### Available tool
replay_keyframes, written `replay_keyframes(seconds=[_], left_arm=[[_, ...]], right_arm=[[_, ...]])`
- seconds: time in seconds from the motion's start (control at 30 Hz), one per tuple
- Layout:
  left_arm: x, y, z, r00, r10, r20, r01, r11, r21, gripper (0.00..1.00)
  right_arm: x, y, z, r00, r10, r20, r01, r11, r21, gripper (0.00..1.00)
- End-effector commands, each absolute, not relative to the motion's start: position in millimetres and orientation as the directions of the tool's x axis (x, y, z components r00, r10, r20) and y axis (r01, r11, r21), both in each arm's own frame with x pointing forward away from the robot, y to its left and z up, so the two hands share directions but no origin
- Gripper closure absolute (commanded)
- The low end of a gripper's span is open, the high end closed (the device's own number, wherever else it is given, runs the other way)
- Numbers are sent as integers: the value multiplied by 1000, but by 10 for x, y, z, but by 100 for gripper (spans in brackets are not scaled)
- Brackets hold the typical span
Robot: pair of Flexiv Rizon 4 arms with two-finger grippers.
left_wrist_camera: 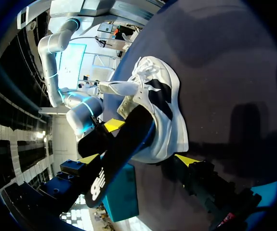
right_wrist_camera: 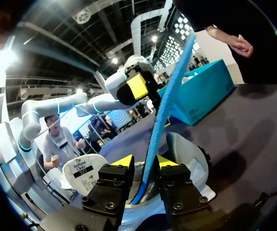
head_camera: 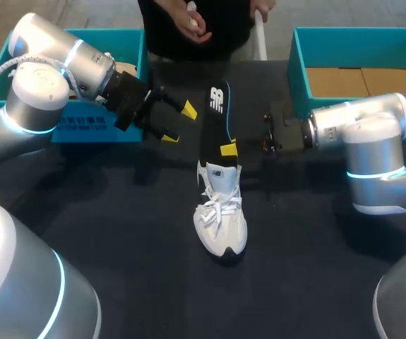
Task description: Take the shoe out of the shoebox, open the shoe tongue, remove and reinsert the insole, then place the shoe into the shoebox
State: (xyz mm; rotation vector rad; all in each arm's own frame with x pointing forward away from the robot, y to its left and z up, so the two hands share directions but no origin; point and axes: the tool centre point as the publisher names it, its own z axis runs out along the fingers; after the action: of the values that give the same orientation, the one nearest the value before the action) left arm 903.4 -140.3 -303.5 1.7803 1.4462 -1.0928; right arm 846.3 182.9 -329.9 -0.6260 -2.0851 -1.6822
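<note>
My shoe lies on the dark table just below the middle of the head view. It is white and sits laces up, with its toe toward the lower edge of the frame and its heel toward the top. The black, blue-rimmed insole stands up out of the shoe's opening and reaches toward the upper middle of the frame. Its lower end is down inside the shoe.

My right gripper is clenched on the insole. In the right wrist view the blue rim runs between the two yellow tips, with a finger against each face. The white heel lies just ahead of the fingers and the tongue beside them. In the head view that arm comes in from the right edge at mid-height.

My left gripper hangs just left of the insole, above centre in the head view. Its fingers are spread, hold nothing and stand apart from the insole. The arm enters from the upper left corner. From its wrist camera I see the shoe ahead of the fingers, with the insole rising from it.

The left box, teal, sits at the upper left behind that arm. The right box, also teal, sits at the upper right with brown cardboard in it. Both are well apart from the shoe, and I cannot tell which is the shoebox.
</note>
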Motion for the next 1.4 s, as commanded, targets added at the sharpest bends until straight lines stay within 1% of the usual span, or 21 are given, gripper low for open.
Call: replay_keyframes(seconds=[0.03,0.3,0.4,0.43,0.5,0.53,1.4], left_arm=[[9036,-1408,-3043,73,484,-872,971,-233,-49,0],[9036,-1408,-3043,73,484,-872,971,-233,-49,0],[9036,-1408,-3043,73,484,-872,971,-233,-49,0],[9036,-1408,-3043,73,484,-872,971,-233,-49,0],[9036,-1408,-3043,73,484,-872,971,-233,-49,0],[9036,-1408,-3043,73,484,-872,971,-233,-49,0],[9036,-1408,-3043,73,484,-872,971,-233,-49,0]], right_arm=[[8545,1850,-3212,-830,97,550,557,203,805,75],[8703,1929,-3178,-832,58,552,549,238,801,76],[8727,1975,-3198,-829,43,558,550,251,797,79],[8728,1986,-3206,-827,40,560,551,253,795,82],[8724,1991,-3217,-823,36,566,555,258,791,96],[8717,1987,-3230,-820,38,571,559,261,787,100],[8360,1927,-3385,-777,23,629,611,268,745,100]])
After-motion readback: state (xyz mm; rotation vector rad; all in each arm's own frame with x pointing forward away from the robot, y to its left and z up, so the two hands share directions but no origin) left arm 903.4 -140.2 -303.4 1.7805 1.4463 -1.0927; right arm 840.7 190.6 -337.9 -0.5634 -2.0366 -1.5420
